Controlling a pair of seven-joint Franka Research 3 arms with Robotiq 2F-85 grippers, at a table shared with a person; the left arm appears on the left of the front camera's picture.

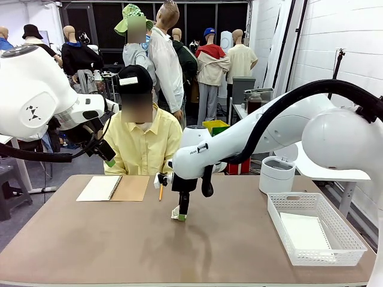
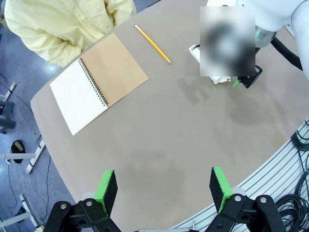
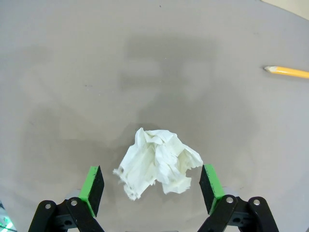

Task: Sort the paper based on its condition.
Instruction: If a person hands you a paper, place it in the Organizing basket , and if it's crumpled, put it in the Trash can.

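At table centre, my right gripper (image 3: 152, 187) hangs spread about the crumpled paper (image 3: 157, 163), not yet grasping, pencil (image 3: 287, 72) at eleven o'clock; one flat sheet (image 1: 304, 231) already lies in the basket (image 1: 281, 223), my left gripper (image 2: 164, 191) idle and spread.

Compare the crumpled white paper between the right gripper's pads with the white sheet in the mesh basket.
The crumpled white paper wad is balled and creased; the flat white sheet is smooth. The wad lies on the bare brown table mid-table; the sheet lies inside the white mesh basket at the robot's right. Both are plain white paper.
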